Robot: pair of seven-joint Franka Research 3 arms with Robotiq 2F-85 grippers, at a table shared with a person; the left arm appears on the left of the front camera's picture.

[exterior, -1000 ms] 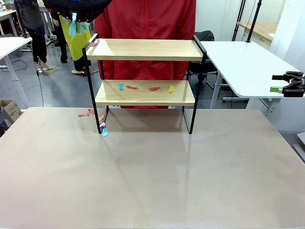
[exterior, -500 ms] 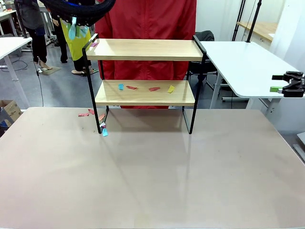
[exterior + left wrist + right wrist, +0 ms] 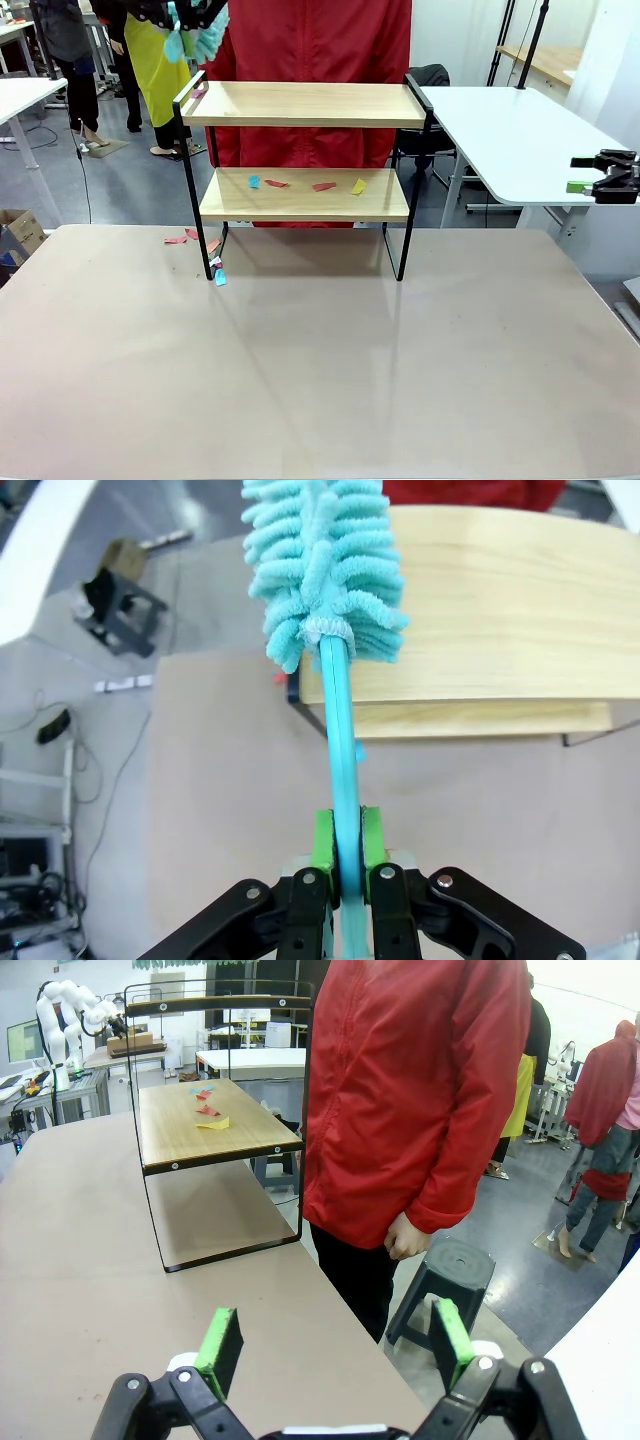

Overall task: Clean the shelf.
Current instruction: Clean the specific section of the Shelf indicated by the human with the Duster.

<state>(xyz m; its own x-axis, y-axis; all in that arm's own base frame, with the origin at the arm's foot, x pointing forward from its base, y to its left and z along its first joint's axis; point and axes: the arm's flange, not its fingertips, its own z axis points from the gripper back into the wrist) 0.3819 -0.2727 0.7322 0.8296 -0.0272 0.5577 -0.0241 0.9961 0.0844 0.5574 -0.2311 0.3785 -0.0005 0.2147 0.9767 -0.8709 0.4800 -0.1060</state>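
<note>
Our left fingers (image 3: 322, 845) clamp a teal duster (image 3: 325, 570), head beyond them over the shelf (image 3: 500, 610); our right fingers (image 3: 222, 1345) gape, empty. Seemingly paper scraps (image 3: 323, 186) litter the lower board (image 3: 300, 208): uncleaned.

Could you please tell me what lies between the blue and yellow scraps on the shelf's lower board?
In the front view, on the shelf: a red scrap beside the blue scrap, another red scrap nearer the yellow scrap.

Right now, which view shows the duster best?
Left wrist view: the turquoise duster shows large, handle to fluffy head, in the left end effector. The front view catches a small part at its top edge.
</note>
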